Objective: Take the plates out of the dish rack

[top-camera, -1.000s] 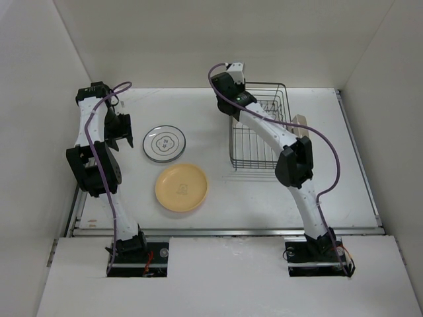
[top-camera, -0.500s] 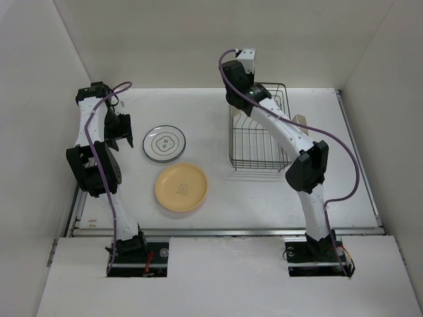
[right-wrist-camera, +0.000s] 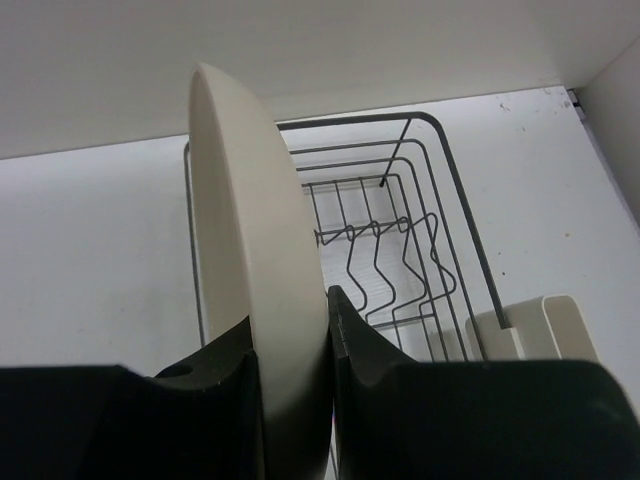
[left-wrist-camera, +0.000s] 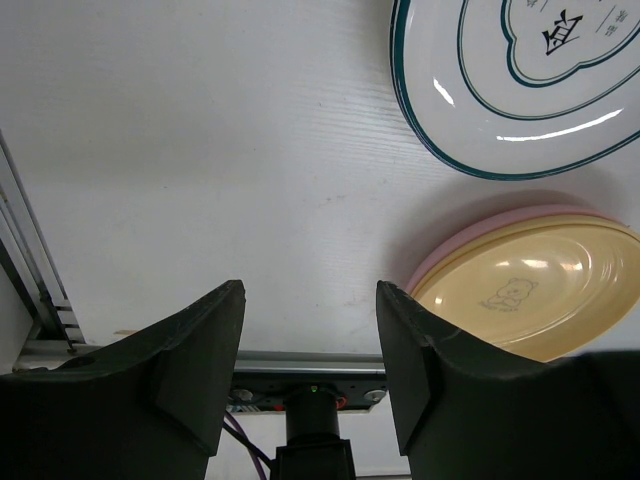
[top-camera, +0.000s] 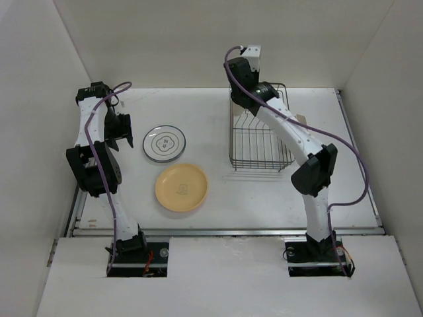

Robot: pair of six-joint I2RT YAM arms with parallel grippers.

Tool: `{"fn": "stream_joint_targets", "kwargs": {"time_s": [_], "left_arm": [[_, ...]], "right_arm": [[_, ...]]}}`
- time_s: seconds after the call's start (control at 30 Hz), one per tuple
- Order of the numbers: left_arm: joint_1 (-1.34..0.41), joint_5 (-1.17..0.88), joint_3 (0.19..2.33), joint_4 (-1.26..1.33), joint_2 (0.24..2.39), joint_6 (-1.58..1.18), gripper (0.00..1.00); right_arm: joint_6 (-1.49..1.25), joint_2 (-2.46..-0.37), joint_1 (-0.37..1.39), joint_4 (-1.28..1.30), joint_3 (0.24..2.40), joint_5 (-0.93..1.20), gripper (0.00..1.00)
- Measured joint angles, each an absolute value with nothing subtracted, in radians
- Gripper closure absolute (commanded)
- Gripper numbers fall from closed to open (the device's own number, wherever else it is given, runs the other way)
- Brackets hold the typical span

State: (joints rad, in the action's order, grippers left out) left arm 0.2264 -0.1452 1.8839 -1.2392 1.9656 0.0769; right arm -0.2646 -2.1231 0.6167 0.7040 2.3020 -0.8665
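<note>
My right gripper [right-wrist-camera: 293,330] is shut on the rim of a cream plate [right-wrist-camera: 255,270], held on edge above the dark wire dish rack [right-wrist-camera: 420,240]. In the top view that gripper [top-camera: 246,82] hangs high over the rack's [top-camera: 259,155] far left corner; the plate is hidden under the arm there. The ringed white plate [top-camera: 164,143] and the yellow-orange plate [top-camera: 181,187] lie flat on the table at left centre. The left wrist view shows the yellow-orange plate [left-wrist-camera: 530,295] stacked on a pink plate [left-wrist-camera: 450,260]. My left gripper [left-wrist-camera: 308,350] is open and empty, left of the plates [top-camera: 122,129].
A cream slotted cup holder [right-wrist-camera: 535,325] is fixed on the rack's right side. White walls stand close at the back and both sides. A metal rail [top-camera: 225,231] runs along the table's near edge.
My right arm has lifted up and back from inside the rack, carrying the cream plate. The left arm and the plates on the table have not moved.
</note>
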Motion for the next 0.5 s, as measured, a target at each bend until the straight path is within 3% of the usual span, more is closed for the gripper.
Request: {"fn": "stream_joint_targets", "kwargs": {"time_s": [0.2, 0.33, 0.5], "left_arm": [[0.226, -0.14, 1.884, -1.239, 1.966, 0.076, 0.48], [0.226, -0.134, 1.884, -1.239, 1.964, 0.076, 0.48], [0.226, -0.125, 1.877, -1.239, 1.946, 0.076, 0.48]], "right_arm": [[-0.21, -1.894, 0.667, 0.632, 2.124, -0.64, 1.0], [-0.177, -1.819, 0.705, 0.567, 2.04, -0.244, 1.0], [-0.134, -1.909, 0.733, 0.564, 1.971, 0.224, 1.0]]}}
